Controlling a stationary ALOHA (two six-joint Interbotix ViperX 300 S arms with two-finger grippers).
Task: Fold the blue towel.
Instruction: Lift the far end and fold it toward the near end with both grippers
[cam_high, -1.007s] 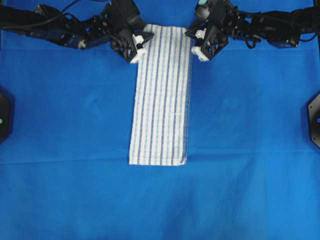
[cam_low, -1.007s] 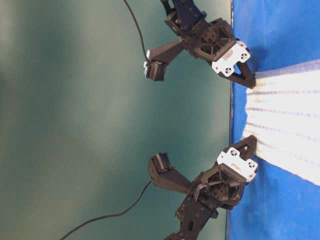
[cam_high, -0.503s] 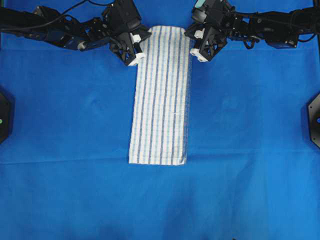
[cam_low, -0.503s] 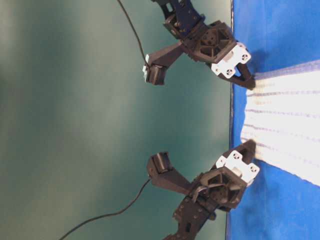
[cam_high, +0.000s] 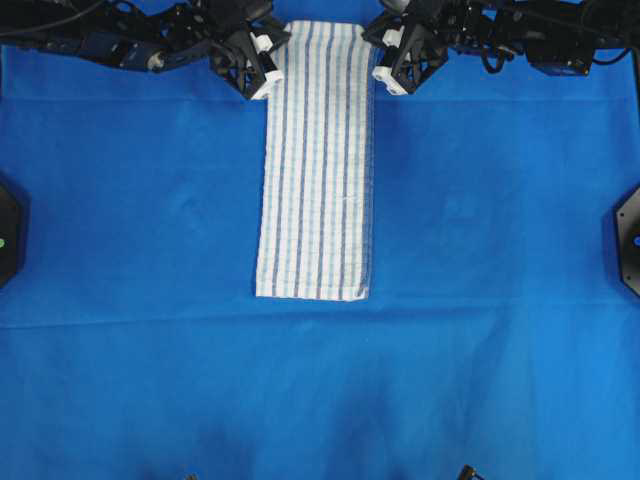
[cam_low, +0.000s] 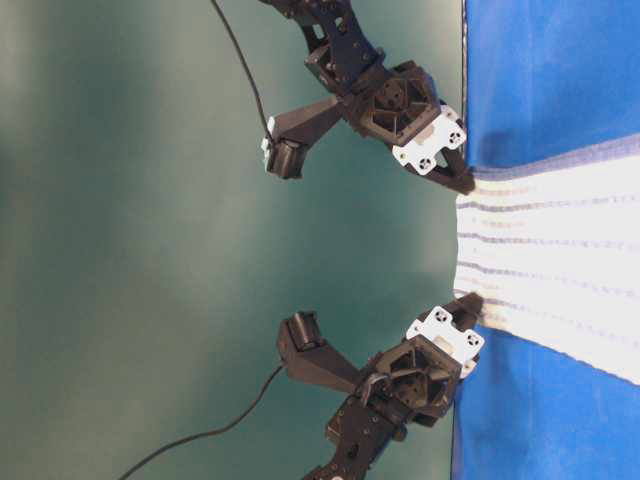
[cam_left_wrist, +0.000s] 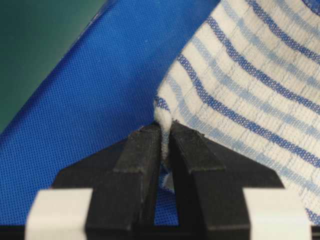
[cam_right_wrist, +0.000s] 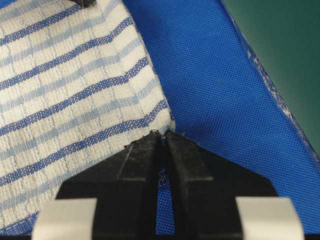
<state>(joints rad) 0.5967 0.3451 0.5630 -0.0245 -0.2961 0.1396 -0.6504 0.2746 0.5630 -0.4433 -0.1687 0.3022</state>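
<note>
The blue towel (cam_high: 318, 160), white with light-blue checks and dark-blue stripes, lies as a long narrow strip running from the table's far edge toward the middle. My left gripper (cam_high: 262, 72) is shut on its far left corner; the wrist view shows the cloth edge (cam_left_wrist: 163, 117) pinched between the black fingers. My right gripper (cam_high: 385, 70) is shut on the far right corner (cam_right_wrist: 162, 120). In the table-level view both grippers (cam_low: 455, 180) (cam_low: 468, 305) hold the towel's end (cam_low: 540, 240) lifted just off the table edge.
The plain blue table covering (cam_high: 150, 250) spreads all around the towel. Black fixtures sit at the left edge (cam_high: 8, 230) and right edge (cam_high: 630, 240). Cables (cam_low: 240, 70) trail behind the arms against the green backdrop.
The left gripper has closed on its corner. Both grippers have drawn back toward the far edge, pulling the whole towel with them; its near end slid farther away.
</note>
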